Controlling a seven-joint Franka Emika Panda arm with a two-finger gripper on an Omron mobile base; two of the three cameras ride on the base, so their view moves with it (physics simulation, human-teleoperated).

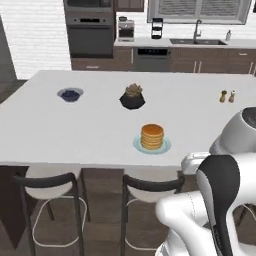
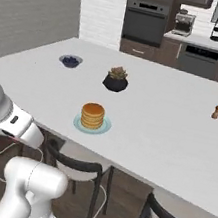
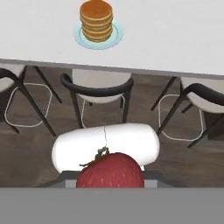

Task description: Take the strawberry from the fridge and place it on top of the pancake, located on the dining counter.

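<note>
In the hand view the red strawberry (image 3: 110, 171) with its green stem sits close to the lens, and my gripper (image 3: 110, 180) is shut on it, its fingers mostly hidden behind the fruit. The hand hangs in front of the dining counter (image 3: 175, 35), above the level of its top and over the stools. The pancake (image 1: 152, 136) (image 2: 92, 116) (image 3: 96, 19) stands as a golden stack on a pale blue-green plate (image 1: 137, 145) near the counter's front edge, ahead of the hand. The fridge is out of view.
Dark-framed stools (image 1: 47, 186) (image 3: 98, 85) stand under the counter's near edge. On the counter (image 1: 75, 125) are a grey bowl of blueberries (image 1: 70, 94), a dark pot with a plant (image 1: 132, 98) and two small shakers (image 1: 227, 96). Oven and sink worktop lie beyond.
</note>
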